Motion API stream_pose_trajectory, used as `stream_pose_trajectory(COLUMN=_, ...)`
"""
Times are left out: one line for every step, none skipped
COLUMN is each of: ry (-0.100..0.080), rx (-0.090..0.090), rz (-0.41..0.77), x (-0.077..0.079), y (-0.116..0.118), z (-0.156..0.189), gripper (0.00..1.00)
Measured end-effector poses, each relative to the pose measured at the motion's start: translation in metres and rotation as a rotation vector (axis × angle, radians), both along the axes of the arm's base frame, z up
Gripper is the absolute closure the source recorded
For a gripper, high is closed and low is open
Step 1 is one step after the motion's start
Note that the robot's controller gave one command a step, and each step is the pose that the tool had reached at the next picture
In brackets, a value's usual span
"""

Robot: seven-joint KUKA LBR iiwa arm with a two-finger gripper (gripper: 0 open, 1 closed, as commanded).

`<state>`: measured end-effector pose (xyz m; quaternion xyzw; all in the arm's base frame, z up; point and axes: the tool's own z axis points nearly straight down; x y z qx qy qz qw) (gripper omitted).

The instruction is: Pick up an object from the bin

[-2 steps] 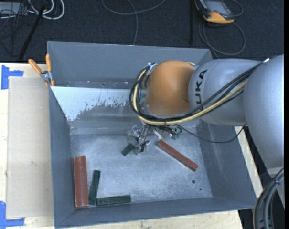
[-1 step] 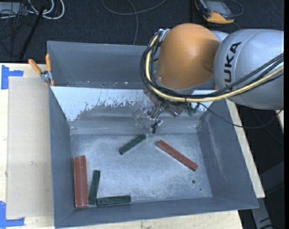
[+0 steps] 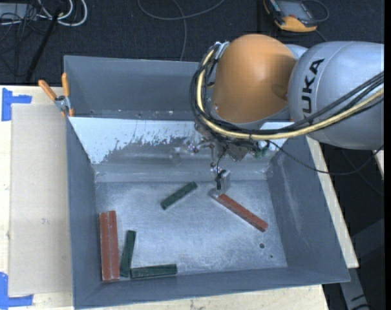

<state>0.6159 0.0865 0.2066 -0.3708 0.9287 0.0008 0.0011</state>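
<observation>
1. Fingers [image 3: 220, 178] of the gripper [image 3: 218, 188] look pressed close together, with nothing between them.
2. Their tips stand at the upper-left end of a slanting red-brown bar [image 3: 240, 212], right of the bin's [image 3: 182, 144] middle.
3. 1 dark green bar [image 3: 179, 196] lies near, to the left.
4. Well apart, in the lower-left corner, lie 2 upright red-brown bars [image 3: 108, 245] and 2 corner green bars [image 3: 153, 271].

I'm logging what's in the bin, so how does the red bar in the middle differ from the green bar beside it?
The red bar looks longer than the green bar. The red bar slants down to the right, the green bar up to the right. The red bar's upper end lies by the gripper; the green bar lies clear of it. Both are slim straight bars lying flat in the bin.
</observation>
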Motion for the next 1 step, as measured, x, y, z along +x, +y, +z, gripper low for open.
stream_pose_trajectory(ry=0.003, rx=-0.001, rz=0.009, x=-0.0143, y=-0.0116, z=-0.1205, gripper=0.0)
